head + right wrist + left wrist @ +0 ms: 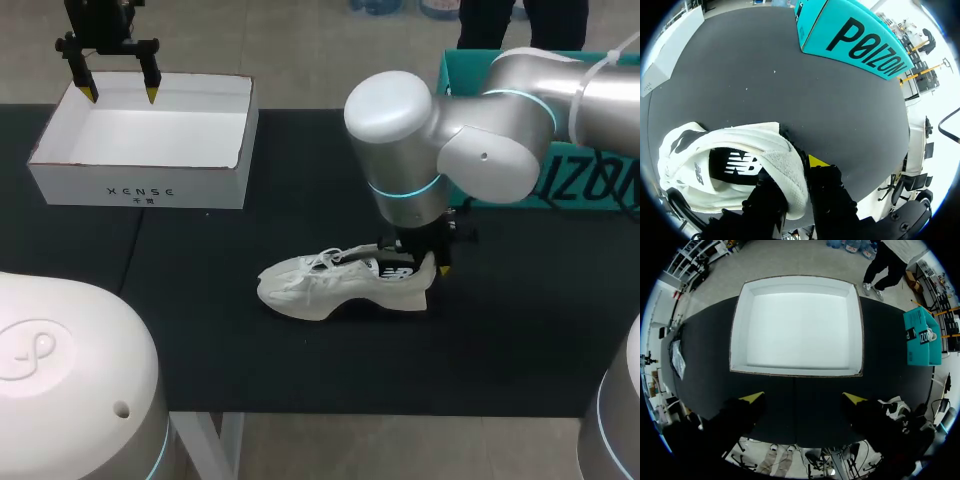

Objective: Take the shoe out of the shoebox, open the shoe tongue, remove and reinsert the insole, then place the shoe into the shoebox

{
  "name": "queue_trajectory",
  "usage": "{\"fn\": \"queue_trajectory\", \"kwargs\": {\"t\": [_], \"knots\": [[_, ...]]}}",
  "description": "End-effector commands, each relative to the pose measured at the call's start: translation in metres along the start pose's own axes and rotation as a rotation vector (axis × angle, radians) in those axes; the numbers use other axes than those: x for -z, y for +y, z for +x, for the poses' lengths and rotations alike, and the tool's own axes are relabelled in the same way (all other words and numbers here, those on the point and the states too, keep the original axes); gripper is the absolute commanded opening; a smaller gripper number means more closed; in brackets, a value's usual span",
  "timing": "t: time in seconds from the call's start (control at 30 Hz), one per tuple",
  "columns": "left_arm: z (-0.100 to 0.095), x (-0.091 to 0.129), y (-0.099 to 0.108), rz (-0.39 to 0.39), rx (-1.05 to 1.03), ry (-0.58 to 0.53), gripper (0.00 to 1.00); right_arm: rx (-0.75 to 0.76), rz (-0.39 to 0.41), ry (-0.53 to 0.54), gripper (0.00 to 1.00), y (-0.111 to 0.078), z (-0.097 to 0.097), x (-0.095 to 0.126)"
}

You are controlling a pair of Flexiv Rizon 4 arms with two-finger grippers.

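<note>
A white shoe [320, 285] lies on its sole on the black table, toe toward my left arm. My right gripper [432, 266] is at its heel, shut on the heel collar [790, 175]: one finger is inside the shoe, and the other, yellow-tipped finger [818, 161] is outside. A dark insole [737, 162] with a white logo shows inside the shoe. The white shoebox [140, 190] stands empty at the far left. My left gripper [121, 95] hangs open above its back edge, holding nothing. In the left wrist view the shoebox [795, 284] lies ahead of the left gripper [804, 398], with the shoe [890, 407] off to one side.
A teal box [600, 185] stands at the back right, behind my right arm, and shows as the teal box [850, 37] beyond the shoe in the right wrist view. Bare black mat lies between the shoebox and the shoe.
</note>
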State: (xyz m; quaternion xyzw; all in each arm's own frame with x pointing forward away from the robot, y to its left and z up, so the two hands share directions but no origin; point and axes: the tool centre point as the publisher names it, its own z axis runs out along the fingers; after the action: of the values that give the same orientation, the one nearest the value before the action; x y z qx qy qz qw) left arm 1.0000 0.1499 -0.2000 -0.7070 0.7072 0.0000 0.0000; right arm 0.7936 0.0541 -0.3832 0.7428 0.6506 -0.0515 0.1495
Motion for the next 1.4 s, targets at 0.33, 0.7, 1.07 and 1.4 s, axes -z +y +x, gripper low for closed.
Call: {"fn": "queue_trajectory", "kwargs": {"t": [0.33, 0.7, 1.07, 1.4], "knots": [[0.0, 0.0, 0.0, 0.0, 0.0, 0.0, 1.0, 0.003, 0.072, 0.098, 1.0, -0.002, -0.031, 0.044], [0.0, 0.0, 0.0, 0.0, 0.0, 0.0, 1.0, 0.673, -0.001, 0.399, 1.0, -0.042, -0.027, 0.123], [0.0, 0.0, 0.0, 0.0, 0.0, 0.0, 1.0, 0.799, -0.017, 0.418, 1.0, -0.047, -0.029, 0.127], [0.0, 0.0, 0.0, 0.0, 0.0, 0.0, 1.0, 0.799, -0.017, 0.418, 1.0, -0.047, -0.029, 0.127]]}}
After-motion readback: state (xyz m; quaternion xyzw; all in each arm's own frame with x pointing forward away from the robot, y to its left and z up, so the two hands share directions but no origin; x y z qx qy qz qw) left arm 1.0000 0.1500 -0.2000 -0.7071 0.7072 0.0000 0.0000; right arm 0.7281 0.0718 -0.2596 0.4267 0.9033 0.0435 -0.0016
